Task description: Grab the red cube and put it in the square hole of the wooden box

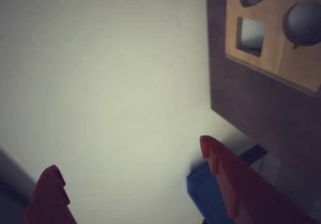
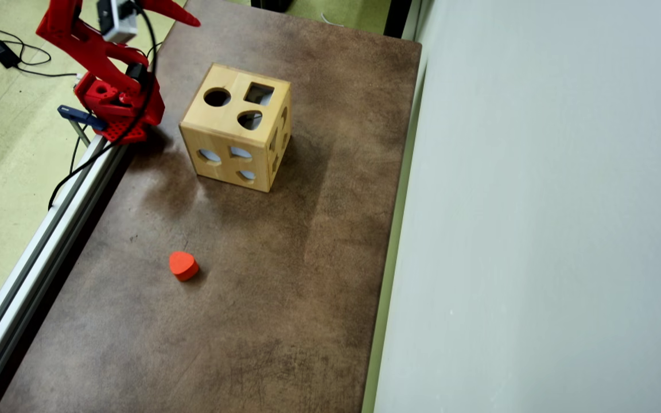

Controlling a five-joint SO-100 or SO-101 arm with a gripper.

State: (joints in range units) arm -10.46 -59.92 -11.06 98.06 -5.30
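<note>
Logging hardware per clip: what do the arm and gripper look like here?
The arm is bright red plastic on a red base with a perforated plate. A small white camera sits near the wrist, and black cables run along it. The gripper has two red fingers with stepped, notched edges.

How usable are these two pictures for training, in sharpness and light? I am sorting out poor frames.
Wrist view: soft and dim, with dark corners; the gripper fingers are blurred red shapes, and the wooden box with its square hole is only fairly clear. Overhead view: sharp and evenly lit; the wooden box casts a soft shadow to its right, and the orange-red heart-shaped block is crisp.
</note>
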